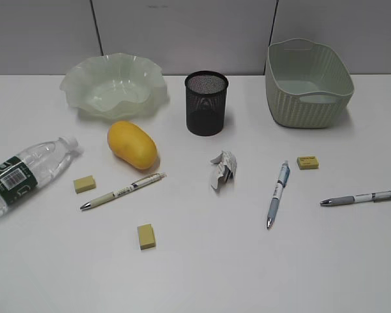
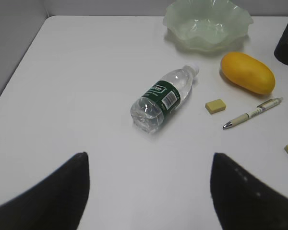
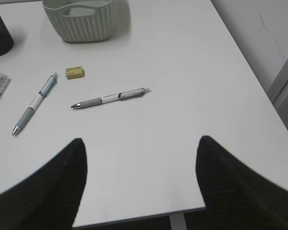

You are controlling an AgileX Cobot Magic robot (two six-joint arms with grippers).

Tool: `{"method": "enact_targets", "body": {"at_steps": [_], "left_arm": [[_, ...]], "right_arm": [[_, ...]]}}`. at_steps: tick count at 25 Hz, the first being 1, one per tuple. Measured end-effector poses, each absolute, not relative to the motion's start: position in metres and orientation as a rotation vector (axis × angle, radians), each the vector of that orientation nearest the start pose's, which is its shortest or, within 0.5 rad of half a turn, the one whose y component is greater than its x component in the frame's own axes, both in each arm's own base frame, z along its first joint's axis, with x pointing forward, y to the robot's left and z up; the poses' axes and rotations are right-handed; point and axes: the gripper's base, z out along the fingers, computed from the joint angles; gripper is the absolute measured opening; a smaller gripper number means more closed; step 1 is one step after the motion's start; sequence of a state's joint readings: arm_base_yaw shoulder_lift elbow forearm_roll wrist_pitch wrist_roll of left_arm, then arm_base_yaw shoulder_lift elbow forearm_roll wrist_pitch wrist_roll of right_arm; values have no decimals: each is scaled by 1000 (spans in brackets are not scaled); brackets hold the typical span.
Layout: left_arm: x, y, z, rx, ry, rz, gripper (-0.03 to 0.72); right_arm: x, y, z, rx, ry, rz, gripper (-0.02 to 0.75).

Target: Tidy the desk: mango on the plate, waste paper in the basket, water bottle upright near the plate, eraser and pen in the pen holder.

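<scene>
the clear plastic green-labelled water bottle (image 2: 162, 99) lies flat near the white bench's (image 1: 202, 274) left edge, wide bare surface around it. left pincer (image 2: 149, 191) gapes empty. only the right wrist view shows the bench's right edge; right pincer (image 3: 141, 182) likewise gapes empty.

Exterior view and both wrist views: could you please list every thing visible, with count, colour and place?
plate: 1, pale green, back left
pen holder: 1, black, back middle
basket: 1, sage green, back right
mango: 1, yellow-orange, before plate
bottle: 1, clear, lying at left
paper: 1, white-grey, middle
erasers: 3, yellow, two left, one right
pens: 3, one left, two right
desk: 1, white
left claw: 1, black, open
right claw: 1, black, open
</scene>
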State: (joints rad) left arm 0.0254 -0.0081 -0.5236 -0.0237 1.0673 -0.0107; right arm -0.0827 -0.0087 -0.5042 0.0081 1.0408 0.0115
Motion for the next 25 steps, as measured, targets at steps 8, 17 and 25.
{"method": "enact_targets", "body": {"at_steps": [8,17,25], "left_arm": [[-9,-2,283,-35,2019,-19,592],[-9,-2,283,-35,2019,-19,592],[-9,-2,283,-35,2019,-14,590]], "right_arm": [[-6,1,280,94,2009,-36,561],[-6,1,280,94,2009,-36,561],[-6,1,280,94,2009,-36,561]]}}
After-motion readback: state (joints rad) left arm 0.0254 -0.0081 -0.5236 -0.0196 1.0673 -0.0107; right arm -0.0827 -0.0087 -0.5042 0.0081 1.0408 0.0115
